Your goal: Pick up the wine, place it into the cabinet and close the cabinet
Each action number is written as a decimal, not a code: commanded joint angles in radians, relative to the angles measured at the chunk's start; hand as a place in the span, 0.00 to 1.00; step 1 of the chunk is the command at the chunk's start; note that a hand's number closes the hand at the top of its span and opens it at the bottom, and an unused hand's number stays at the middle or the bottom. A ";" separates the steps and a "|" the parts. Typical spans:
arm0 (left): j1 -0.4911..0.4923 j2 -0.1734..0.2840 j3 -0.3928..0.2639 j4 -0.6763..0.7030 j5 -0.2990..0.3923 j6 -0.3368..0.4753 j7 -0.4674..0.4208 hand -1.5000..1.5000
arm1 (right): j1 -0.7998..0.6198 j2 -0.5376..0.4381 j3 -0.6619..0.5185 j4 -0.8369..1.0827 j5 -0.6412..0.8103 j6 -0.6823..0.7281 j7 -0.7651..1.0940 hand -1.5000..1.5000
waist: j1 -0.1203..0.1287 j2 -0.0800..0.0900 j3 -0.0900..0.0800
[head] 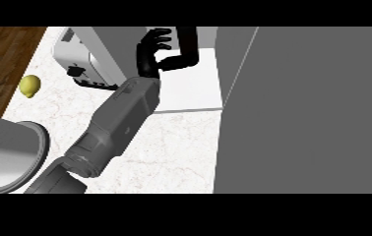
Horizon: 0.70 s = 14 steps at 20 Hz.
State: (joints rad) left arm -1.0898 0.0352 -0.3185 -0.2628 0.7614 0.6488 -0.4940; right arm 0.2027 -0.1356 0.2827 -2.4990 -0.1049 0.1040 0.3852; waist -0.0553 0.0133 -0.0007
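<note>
The wine bottle (pixel 189 39) is a dark upright shape inside the open cabinet, standing over its white shelf (pixel 190 85). My left hand (pixel 149 53) reaches into the cabinet from the lower left. Its fingers (pixel 161 37) curl toward the bottle's left side and its thumb (pixel 174 63) hooks round the bottle's lower end. A narrow gap shows between the fingertips and the bottle. The grey cabinet door (pixel 298 107) stands open at the right. My right hand shows nowhere.
A white toaster (pixel 80 58) stands at the back left of the marble counter (pixel 174 146), with a yellow lemon (pixel 30 85) to its left. A grey round bowl or pot (pixel 18 154) sits at the lower left edge.
</note>
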 commanded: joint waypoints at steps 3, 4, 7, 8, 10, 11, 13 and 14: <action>-0.052 0.046 -0.012 0.104 -0.055 0.019 -0.005 0.00 | 0.040 0.004 0.021 -0.154 -0.081 -0.009 0.070 0.00 | -0.008 0.003 0.000; -0.046 0.022 -0.006 0.126 -0.054 0.042 -0.018 0.00 | 0.042 -0.019 0.021 -0.162 -0.077 0.018 0.061 0.00 | -0.020 0.006 0.000; -0.103 0.058 -0.005 0.158 -0.064 0.021 0.044 0.00 | 0.058 -0.012 0.014 -0.123 -0.072 0.027 0.017 0.00 | -0.019 0.007 0.001; -0.040 0.025 -0.003 0.146 -0.067 0.014 -0.015 0.00 | 0.055 -0.005 0.013 -0.149 -0.082 0.011 0.050 0.00 | -0.004 0.003 0.000; -0.084 0.059 -0.003 0.162 -0.074 0.025 0.012 0.00 | 0.053 -0.015 -0.020 -0.155 -0.109 0.022 0.039 0.00 | -0.012 0.005 0.001; -0.090 0.051 0.009 0.169 -0.067 0.034 0.017 0.00 | 0.052 -0.015 -0.006 -0.146 -0.094 0.027 0.036 0.00 | -0.015 0.007 0.000; -0.053 0.054 0.010 0.180 -0.074 0.038 -0.022 0.00 | 0.085 -0.017 -0.003 -0.145 -0.093 0.036 0.023 0.00 | -0.017 0.006 0.000; -0.091 0.039 0.009 0.184 -0.079 0.063 0.002 0.00 | 0.100 -0.008 0.032 -0.140 -0.069 0.037 0.014 0.00 | -0.019 0.005 0.000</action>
State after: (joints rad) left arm -1.1614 0.0361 -0.3181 -0.1115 0.6911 0.6973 -0.4931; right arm 0.2366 -0.1321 0.3034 -2.4991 -0.1014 0.1343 0.3531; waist -0.0731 0.0144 0.0020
